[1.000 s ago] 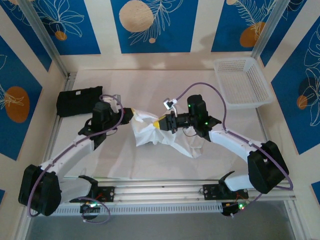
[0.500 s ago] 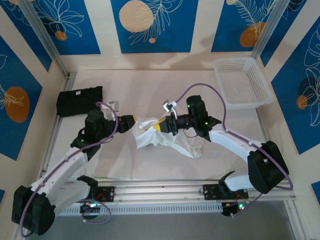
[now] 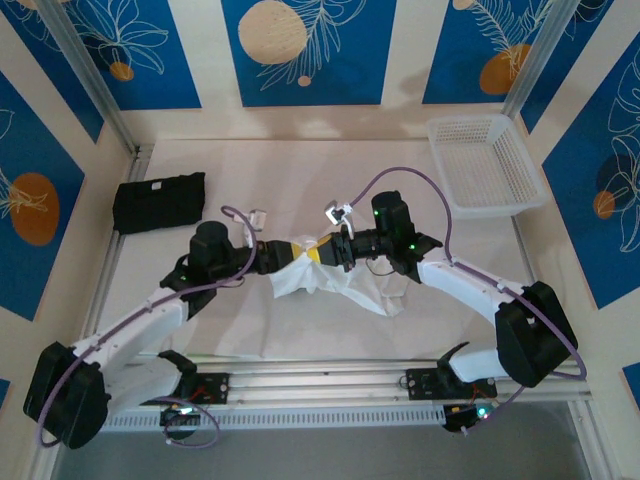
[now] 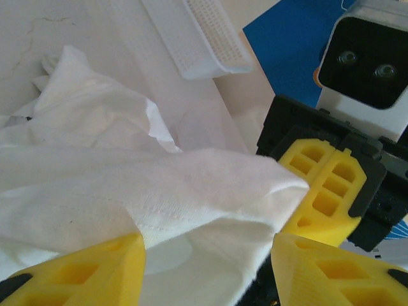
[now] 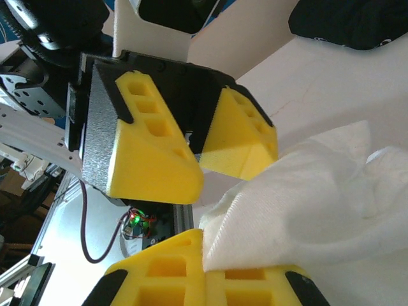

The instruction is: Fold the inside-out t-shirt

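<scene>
T-shirt: the inside-out t-shirt point(image 3: 345, 282) lies in a bunched white heap mid-table, one corner drawn up at its left end, right where my two hands meet.
Right hand: the right hand point(image 3: 322, 250) is clenched on that corner; in its wrist view I see the cloth coming out from between its fingers point(image 5: 159, 280).
Left hand: the left hand point(image 3: 288, 250) is released, its fingers point(image 4: 83, 271) apart, with a fold of the shirt lying across the gap and the right hand just beyond.
Edges: a white basket point(image 3: 485, 165) sits at the far right corner and a black garment point(image 3: 160, 203) at the left edge, both well apart from the heap.
Room: I have bare table point(image 3: 300, 175) beyond the heap and in front of it.
Arms: both reach inward from their bases, meeting tip to tip over the heap's left end.
</scene>
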You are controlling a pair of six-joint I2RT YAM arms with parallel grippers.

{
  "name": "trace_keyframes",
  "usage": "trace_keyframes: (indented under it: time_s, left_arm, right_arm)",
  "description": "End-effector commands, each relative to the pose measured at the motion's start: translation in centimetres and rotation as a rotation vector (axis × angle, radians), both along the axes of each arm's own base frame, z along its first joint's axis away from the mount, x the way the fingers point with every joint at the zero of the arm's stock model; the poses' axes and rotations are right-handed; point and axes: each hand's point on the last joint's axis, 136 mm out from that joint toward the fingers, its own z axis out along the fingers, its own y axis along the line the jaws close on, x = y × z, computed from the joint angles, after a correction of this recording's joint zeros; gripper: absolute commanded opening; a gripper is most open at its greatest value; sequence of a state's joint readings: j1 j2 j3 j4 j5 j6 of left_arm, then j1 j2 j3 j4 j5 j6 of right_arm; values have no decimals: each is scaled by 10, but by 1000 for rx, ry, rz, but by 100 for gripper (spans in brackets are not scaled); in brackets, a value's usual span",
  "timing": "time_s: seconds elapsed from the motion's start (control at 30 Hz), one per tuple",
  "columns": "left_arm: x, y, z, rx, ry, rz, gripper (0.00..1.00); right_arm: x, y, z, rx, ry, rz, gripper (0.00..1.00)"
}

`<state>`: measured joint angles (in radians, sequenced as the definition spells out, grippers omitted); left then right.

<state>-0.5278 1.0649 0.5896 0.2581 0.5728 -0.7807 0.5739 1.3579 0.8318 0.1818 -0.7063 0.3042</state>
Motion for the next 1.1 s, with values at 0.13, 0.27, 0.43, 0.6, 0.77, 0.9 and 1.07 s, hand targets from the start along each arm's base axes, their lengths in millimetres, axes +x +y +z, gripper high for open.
trace_keyframes:
  time_s: [0.13, 0.27, 0.43, 0.6, 0.77, 0.9, 1.07]
  left_arm:
    - [16, -12, 12, -48, -38, -2, 52]
    - [27, -15, 12, -37, -58, 14, 39]
    - [35, -22, 28, -69, -110, -3, 13]
    - [35, -14, 47, -95, -179, 5, 0]
    - [20, -3, 75, -95, -288, -7, 0]
    - [10, 2, 80, -79, -314, -10, 0]
    - [10, 18, 58, 59, -292, 58, 0]
  right_arm:
    - [-2, 2, 13, 10, -59, 17, 0]
    - [-5, 2, 14, 13, -73, 30, 0]
    - [-7, 0, 11, 3, -92, 37, 0]
    - [-2, -6, 5, -51, -119, -10, 0]
    - [11, -12, -2, -127, -141, -92, 0]
    - [17, -12, -2, -146, -136, -118, 0]
    - [12, -8, 7, -98, -132, -89, 0]
